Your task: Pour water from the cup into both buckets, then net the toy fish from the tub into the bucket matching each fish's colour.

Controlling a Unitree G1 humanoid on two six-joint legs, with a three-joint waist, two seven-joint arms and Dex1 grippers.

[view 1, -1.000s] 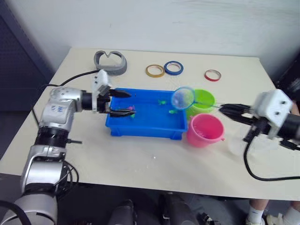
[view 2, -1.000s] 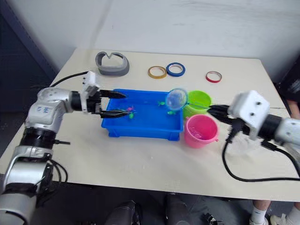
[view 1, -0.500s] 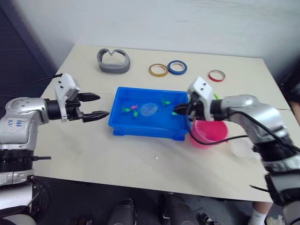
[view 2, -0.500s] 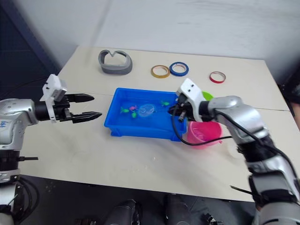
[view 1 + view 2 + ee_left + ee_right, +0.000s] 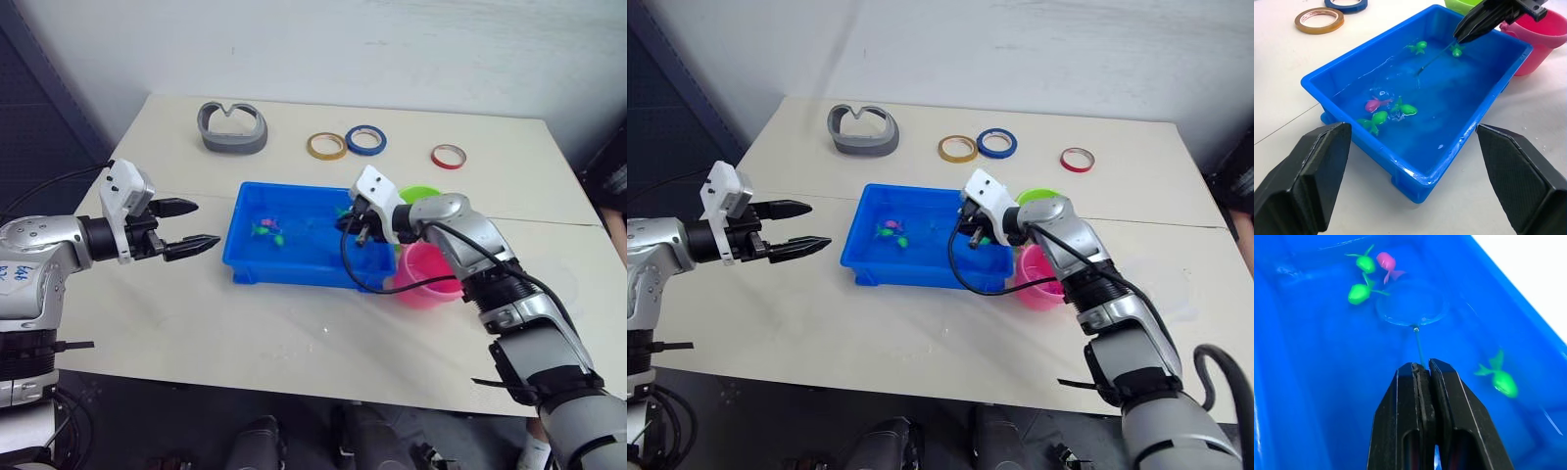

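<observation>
several toy fish (image 5: 1365,278) float in the blue tub (image 5: 257,271) near the middle of the tabletop (image 5: 294,338): two green ones and a magenta one cluster toward its left end, with more green ones toward its right end. the net (image 5: 1411,303) lies submerged in the tub, hoop just beside the cluster, its thin handle clamped between the closed fingers of the right gripper (image 5: 1423,368) over the tub's right end. the pink bucket (image 5: 428,276) stands against the tub's right front corner, the green bucket (image 5: 419,194) just behind it. the left gripper (image 5: 188,226) hovers off the tub's left side, fingers spread, holding nothing. three tape rings (image 5: 357,143) and a grey curved band (image 5: 232,128) lie toward the far edge
</observation>
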